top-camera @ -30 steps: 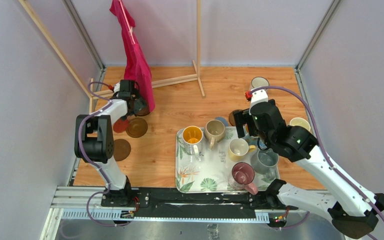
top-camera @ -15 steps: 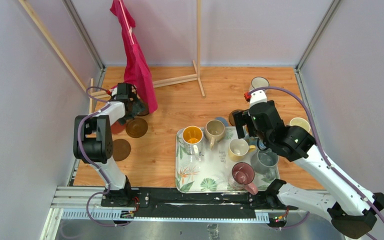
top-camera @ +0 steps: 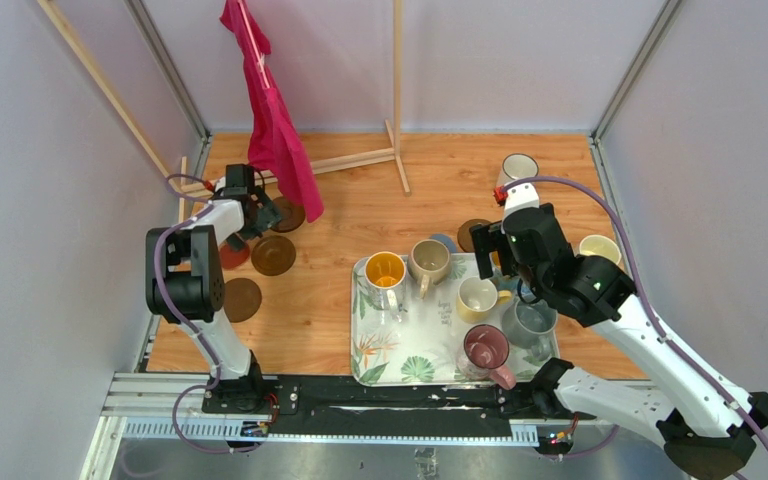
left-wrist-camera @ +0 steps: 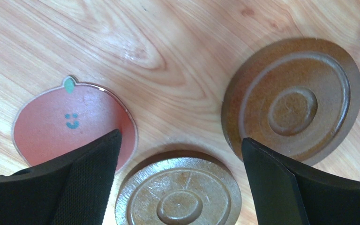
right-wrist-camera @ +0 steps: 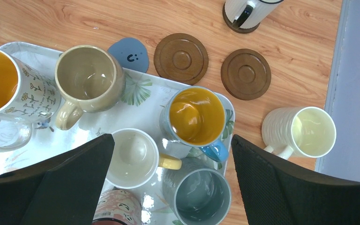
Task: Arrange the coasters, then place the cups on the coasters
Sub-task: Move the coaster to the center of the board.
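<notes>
Arm [top-camera: 188,262] at left reaches forward, pincer [left-wrist-camera: 180,138] spread wide over coasters [left-wrist-camera: 293,101].

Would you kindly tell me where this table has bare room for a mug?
Bare wood lies between the left-hand brown coasters and the leaf-patterned tray, and at the back between the wooden rack's foot and the white mug. The tray's near-left corner is also free. Crowded: the tray's right half, full of mugs, and around the red coaster.
</notes>
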`<state>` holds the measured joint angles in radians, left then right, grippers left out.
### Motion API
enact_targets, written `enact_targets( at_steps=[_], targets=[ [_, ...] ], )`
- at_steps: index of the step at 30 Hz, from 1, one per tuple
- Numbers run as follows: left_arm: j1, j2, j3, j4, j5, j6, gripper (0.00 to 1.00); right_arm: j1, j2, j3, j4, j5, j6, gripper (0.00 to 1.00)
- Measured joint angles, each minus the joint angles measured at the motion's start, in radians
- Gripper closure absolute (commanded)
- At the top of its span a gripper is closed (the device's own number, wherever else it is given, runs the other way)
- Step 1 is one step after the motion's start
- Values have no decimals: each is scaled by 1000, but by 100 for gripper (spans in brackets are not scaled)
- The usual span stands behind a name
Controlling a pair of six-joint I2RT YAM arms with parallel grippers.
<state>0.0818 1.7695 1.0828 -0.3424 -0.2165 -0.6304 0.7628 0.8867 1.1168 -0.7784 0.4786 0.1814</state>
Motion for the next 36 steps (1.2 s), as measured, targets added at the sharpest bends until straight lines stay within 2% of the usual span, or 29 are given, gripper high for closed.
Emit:
enact_targets(
  at_steps=[7,14,22,28,36],
  targets=[
    [-77,-69,-55,-5,-7,0,0,0,9,0,0,-18,6,0],
    [-176,-288,-236,2,-47,-47,0,0,67,32,-8,-85,40,0],
    [-175,-494,-435,-17,-79,-116,0,0,165,75,-15,-121,102,0],
    [-175,-569,-478,-48,-79,-140,0,0,272,150,-35,-109,143,0],
    [-175,-589,-482,-102,-80,-201,0,-1,370,275,-49,-73,184,0]
  ],
)
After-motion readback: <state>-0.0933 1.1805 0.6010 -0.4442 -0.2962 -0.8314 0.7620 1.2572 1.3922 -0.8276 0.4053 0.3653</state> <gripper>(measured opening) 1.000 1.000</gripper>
